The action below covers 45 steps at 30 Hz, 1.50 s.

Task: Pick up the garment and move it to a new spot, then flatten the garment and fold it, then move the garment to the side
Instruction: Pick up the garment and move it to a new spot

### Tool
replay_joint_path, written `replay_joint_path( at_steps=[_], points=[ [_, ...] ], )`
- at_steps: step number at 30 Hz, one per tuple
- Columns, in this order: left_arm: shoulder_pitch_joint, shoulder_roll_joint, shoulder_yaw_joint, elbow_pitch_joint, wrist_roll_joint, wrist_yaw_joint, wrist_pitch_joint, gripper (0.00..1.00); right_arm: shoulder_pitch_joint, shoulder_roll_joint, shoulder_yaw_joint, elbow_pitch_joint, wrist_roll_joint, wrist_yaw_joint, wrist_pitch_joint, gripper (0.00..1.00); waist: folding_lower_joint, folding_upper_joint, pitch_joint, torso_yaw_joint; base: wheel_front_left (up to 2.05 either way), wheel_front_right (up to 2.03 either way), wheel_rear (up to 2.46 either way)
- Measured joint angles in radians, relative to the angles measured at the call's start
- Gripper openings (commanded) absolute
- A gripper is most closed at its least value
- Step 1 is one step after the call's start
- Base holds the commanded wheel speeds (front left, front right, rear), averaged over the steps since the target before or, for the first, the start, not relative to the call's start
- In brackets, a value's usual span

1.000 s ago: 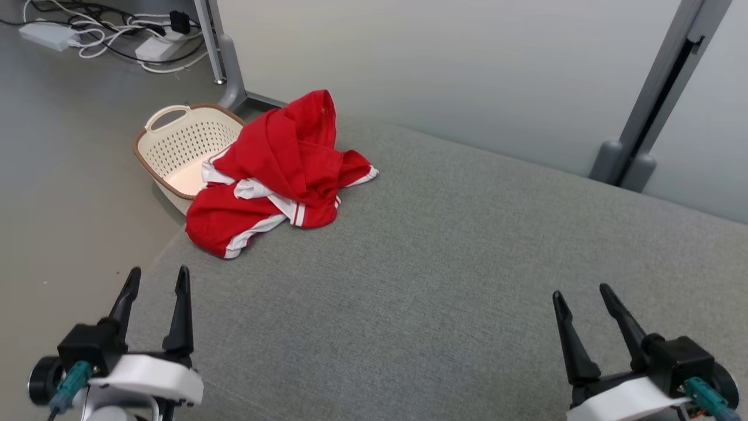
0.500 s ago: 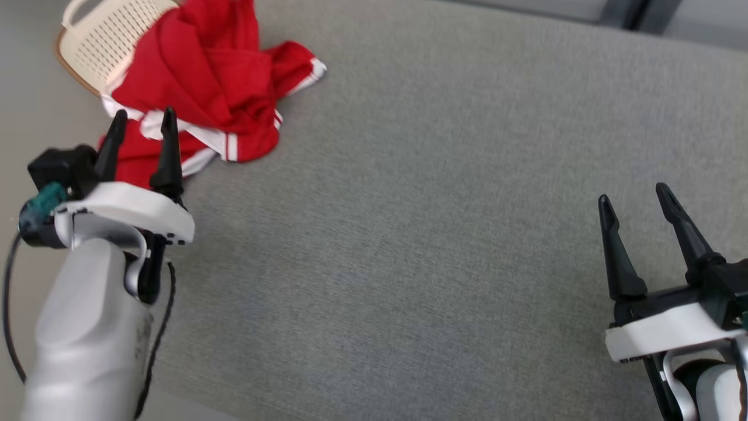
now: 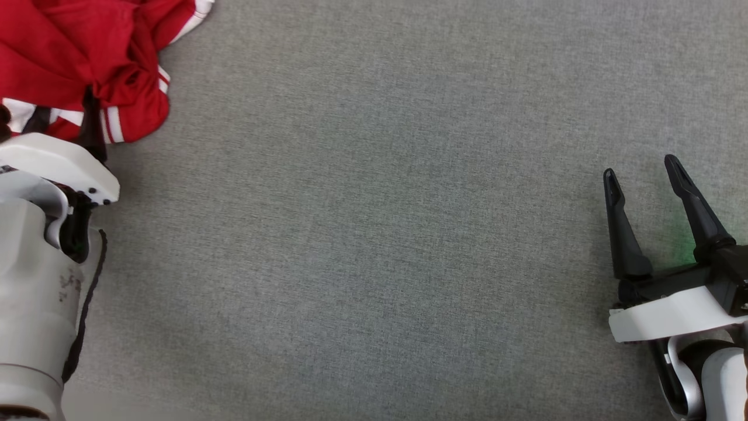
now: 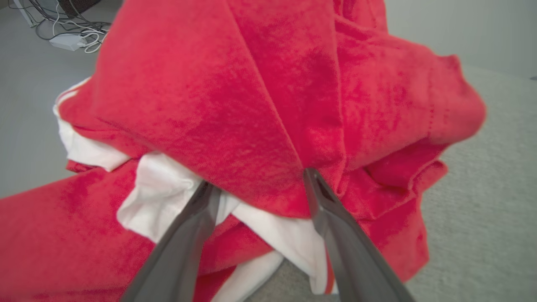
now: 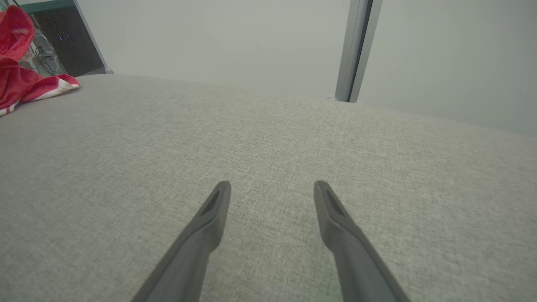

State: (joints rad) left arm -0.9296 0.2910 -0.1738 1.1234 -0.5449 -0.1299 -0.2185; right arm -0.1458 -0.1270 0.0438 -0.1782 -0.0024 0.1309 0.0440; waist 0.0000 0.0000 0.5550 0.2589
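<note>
The garment (image 3: 76,52), red with white stripes, lies crumpled at the top left of the grey fabric surface (image 3: 374,234). My left gripper (image 3: 63,117) reaches into its near edge. In the left wrist view the left gripper (image 4: 259,180) is open, with its fingertips (image 4: 312,178) pressed against a hanging red fold of the garment (image 4: 235,84) and a white band below them. My right gripper (image 3: 640,166) stands open at the lower right over bare fabric, far from the cloth. The right wrist view shows the right gripper (image 5: 272,184) with nothing between its fingers and the garment (image 5: 16,79) at far left.
Cables and a power strip (image 4: 67,40) lie on the floor beyond the garment. A pale wall with a grey post (image 5: 354,50) stands behind the surface's far edge. A dark cabinet (image 5: 67,46) stands behind the cloth. Bare grey fabric stretches between the two grippers.
The head camera has tilted down and the whole picture has shifted. My left gripper has reached forward into the garment's edge, still open. The right gripper has moved down and across, still open.
</note>
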Motion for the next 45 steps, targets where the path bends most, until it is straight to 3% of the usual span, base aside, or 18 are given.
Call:
replay_joint_path(
  at_steps=[1,2,3,4,12,16,26,32,38,39,45],
  points=[
    [-0.011,0.007,-0.007,0.008,-0.009,0.000,0.004,1.00,-0.002,0.000,0.001,-0.002,-0.001,0.000,0.000,1.00,0.0000,0.0000,0.008,-0.005,0.00,0.00,0.00],
    [-0.020,0.011,-0.011,0.015,-0.017,0.000,0.003,0.57,-0.003,-0.001,0.001,-0.005,-0.002,0.000,0.000,1.00,0.0000,0.0000,0.016,-0.009,0.00,0.00,0.00],
    [-0.028,0.016,-0.016,0.021,-0.025,0.000,0.002,0.02,-0.005,-0.001,0.000,-0.006,-0.003,0.000,0.001,1.00,0.0000,0.0000,0.021,-0.012,0.00,0.00,0.00],
    [-0.036,0.021,-0.024,0.030,-0.028,0.000,0.001,0.00,-0.006,-0.001,0.000,-0.006,-0.005,0.000,0.001,1.00,0.0000,0.0000,0.026,-0.014,0.00,0.00,0.00],
    [-0.050,0.058,-0.034,0.006,-0.021,0.000,-0.042,0.00,0.005,0.013,-0.009,0.029,0.002,0.000,-0.011,1.00,0.0000,0.0000,-0.020,-0.002,0.00,0.00,0.00],
    [0.000,0.104,0.010,-0.138,0.034,0.012,-0.043,0.00,0.020,0.022,-0.004,0.062,0.011,0.000,-0.029,1.00,0.0000,0.0000,-0.083,0.006,0.00,0.00,0.00],
    [0.200,0.114,0.099,-0.498,0.188,0.017,-0.043,0.00,0.070,0.051,0.011,0.147,0.056,0.000,-0.080,1.00,0.0000,0.0000,-0.285,0.013,0.00,0.00,0.00],
    [0.366,0.077,0.085,-0.764,0.248,0.024,-0.045,0.00,0.113,0.066,0.000,0.175,0.077,0.000,-0.106,1.00,0.0000,0.0000,-0.396,-0.002,0.00,0.00,0.00],
    [0.520,0.022,-0.010,-0.990,0.272,0.026,-0.002,0.00,0.135,0.074,-0.003,0.169,0.088,0.000,-0.107,1.00,0.0000,0.0000,-0.445,-0.058,0.00,0.00,0.00],
    [0.560,-0.008,-0.049,-1.045,0.270,0.026,0.025,0.00,0.135,0.074,-0.004,0.165,0.088,0.000,-0.107,1.00,0.0000,0.0000,-0.446,-0.085,0.00,0.00,0.00],
    [0.593,-0.070,-0.157,-1.076,0.264,0.023,0.076,0.00,0.112,0.076,0.010,0.156,0.088,0.000,-0.109,1.00,0.0000,0.0000,-0.422,-0.163,0.00,0.00,0.00]
  ],
)
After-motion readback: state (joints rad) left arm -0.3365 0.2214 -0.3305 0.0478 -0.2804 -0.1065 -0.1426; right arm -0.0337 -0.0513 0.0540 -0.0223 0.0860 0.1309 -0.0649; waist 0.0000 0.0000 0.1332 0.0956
